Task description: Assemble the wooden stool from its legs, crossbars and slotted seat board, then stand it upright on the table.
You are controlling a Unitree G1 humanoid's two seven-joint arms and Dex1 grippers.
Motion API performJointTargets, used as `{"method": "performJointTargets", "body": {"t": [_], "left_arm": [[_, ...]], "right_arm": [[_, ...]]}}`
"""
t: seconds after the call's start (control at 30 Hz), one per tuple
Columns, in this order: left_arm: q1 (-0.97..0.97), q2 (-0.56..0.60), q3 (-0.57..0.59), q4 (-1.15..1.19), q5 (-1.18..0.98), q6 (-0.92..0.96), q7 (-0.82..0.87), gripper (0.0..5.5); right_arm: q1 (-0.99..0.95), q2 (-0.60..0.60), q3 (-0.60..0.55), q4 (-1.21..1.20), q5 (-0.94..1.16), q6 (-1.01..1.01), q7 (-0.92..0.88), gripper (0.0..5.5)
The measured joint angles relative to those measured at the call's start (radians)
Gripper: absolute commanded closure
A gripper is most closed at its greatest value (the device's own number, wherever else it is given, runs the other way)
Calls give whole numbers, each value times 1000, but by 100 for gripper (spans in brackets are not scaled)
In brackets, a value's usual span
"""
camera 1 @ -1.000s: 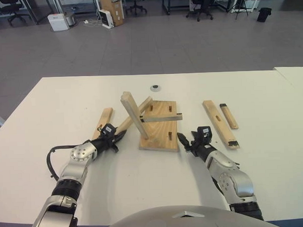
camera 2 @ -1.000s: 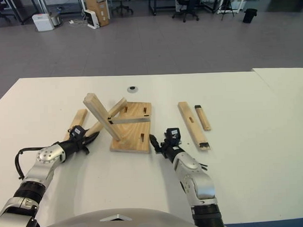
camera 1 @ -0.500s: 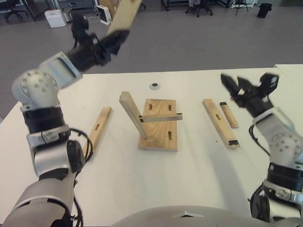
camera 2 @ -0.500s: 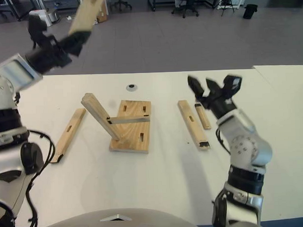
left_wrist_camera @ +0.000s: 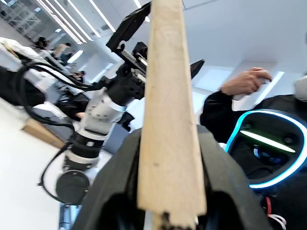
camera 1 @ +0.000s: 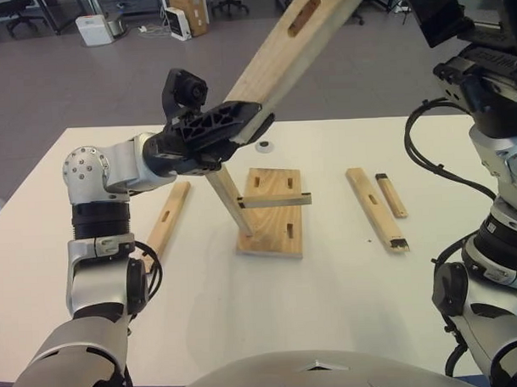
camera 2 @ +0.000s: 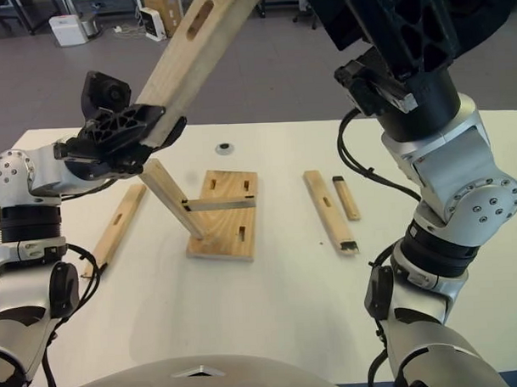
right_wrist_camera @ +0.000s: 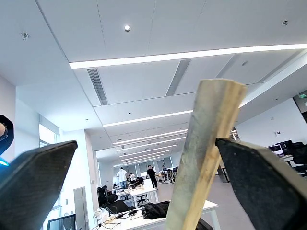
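**A:** What does the held leg look like?

**B:** The held leg (camera 1: 296, 39) is a pale wooden bar with a long slot through its upper part. It slants up toward 1 o'clock. The left gripper (camera 1: 239, 122) is clamped on its lower end, above the table (camera 1: 246, 313), at about 11 o'clock from the seat board (camera 1: 272, 223).

**A:** And the board?

**B:** It lies flat at mid-table. A standing leg (camera 1: 229, 194) rises from its near left corner, leaning toward 11 o'clock, and a crossbar (camera 1: 276, 200) runs from that leg across the board toward 3 o'clock. A flat leg (camera 1: 168, 218) lies at 9 o'clock, with a loose leg (camera 1: 374, 209) and a short bar (camera 1: 390, 196) at 3 o'clock.

**A:** What has changed in the last half second?

**B:** The left gripper has come nearer and toward the centre, and the leg now crosses over the table's far edge. The right arm has risen from above the loose pieces to the view's top edge.

**A:** Anything hard to make out?

**B:** The held leg's top is cut off in the head views. The right gripper (right_wrist_camera: 146, 141) has its fingers (right_wrist_camera: 38, 182) spread wide, and a wooden end stands between them (how near it is, I cannot tell).
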Motion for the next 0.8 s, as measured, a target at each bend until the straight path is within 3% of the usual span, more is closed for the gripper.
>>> {"method": "performJointTargets", "body": {"t": [0.33, 0.63, 0.7, 0.8], "left_arm": [[40, 94, -152, -51, -10, -9, -206, 448], [54, 129, -205, -79, -6, -23, -260, 448], [57, 142, -231, -87, -6, -16, -284, 448], [72, 160, -268, -98, -4, -10, -318, 448]], "right_arm": [[-12, -23, 128, -57, 18, -98, -117, 10], [80, -75, 108, -32, 47, -106, -111, 10], [81, -81, 109, -23, 48, -106, -99, 10], [71, -67, 152, 141, -51, -73, 64, 10]]}}
